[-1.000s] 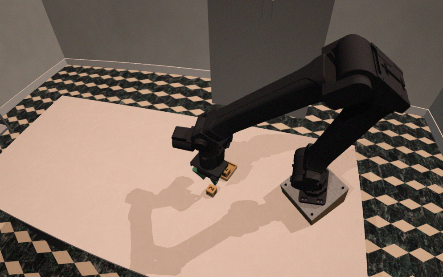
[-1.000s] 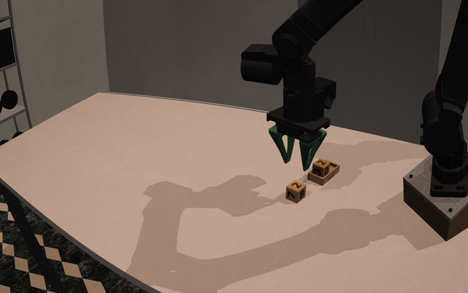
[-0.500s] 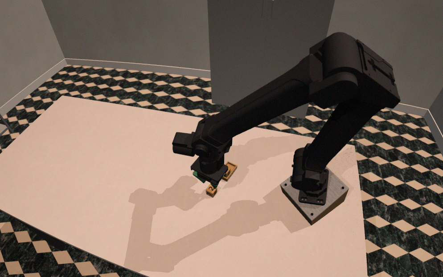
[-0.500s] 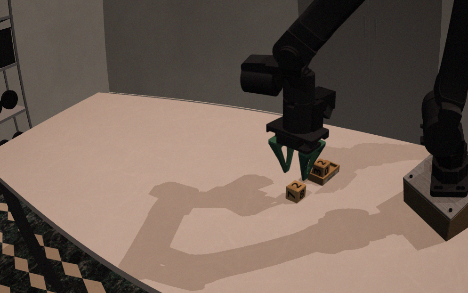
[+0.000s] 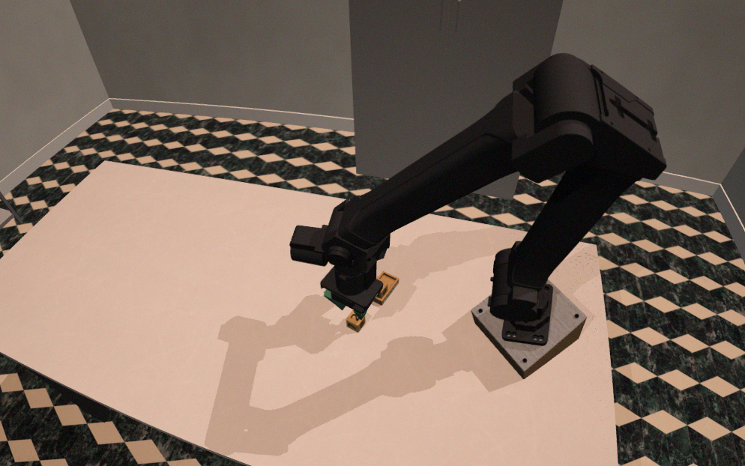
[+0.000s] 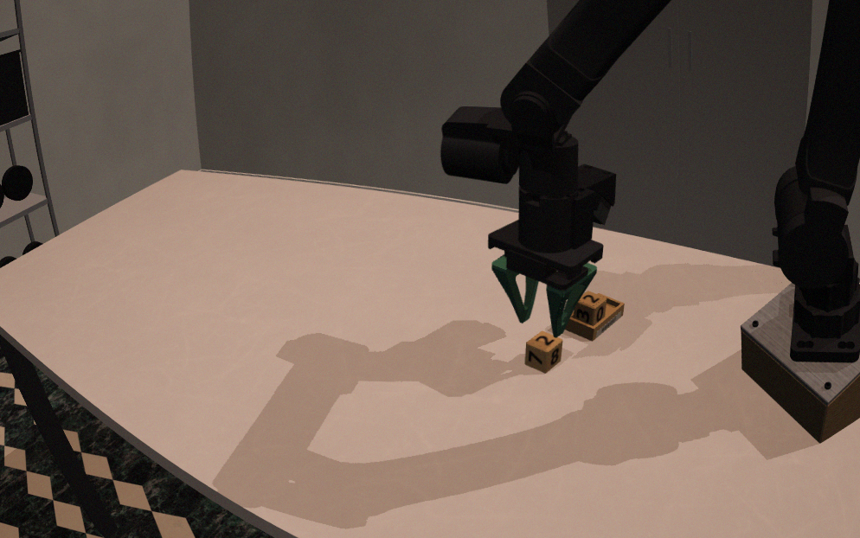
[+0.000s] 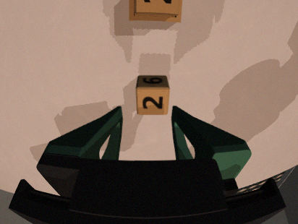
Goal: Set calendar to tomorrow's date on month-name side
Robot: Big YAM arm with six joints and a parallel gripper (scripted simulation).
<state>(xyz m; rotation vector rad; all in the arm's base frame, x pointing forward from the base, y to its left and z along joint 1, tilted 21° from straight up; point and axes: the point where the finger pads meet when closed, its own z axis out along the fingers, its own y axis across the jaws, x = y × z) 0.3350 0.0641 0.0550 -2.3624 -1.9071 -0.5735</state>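
Observation:
A loose wooden cube (image 6: 543, 351) lies on the table outside the tray, with 2 on top and 7 and 8 on its sides. It also shows in the wrist view (image 7: 152, 95) and in the top view (image 5: 355, 320). My gripper (image 6: 540, 326) points down with its green fingers partly open and empty, low over the loose cube. The fingertips sit on either side of the cube's near edge and are not touching it.
The arm's base block (image 6: 802, 374) stands at the table's right. The arm itself hides part of the tray (image 5: 389, 286) in the top view. A shelf rack (image 6: 18, 158) stands off the table at the far left.

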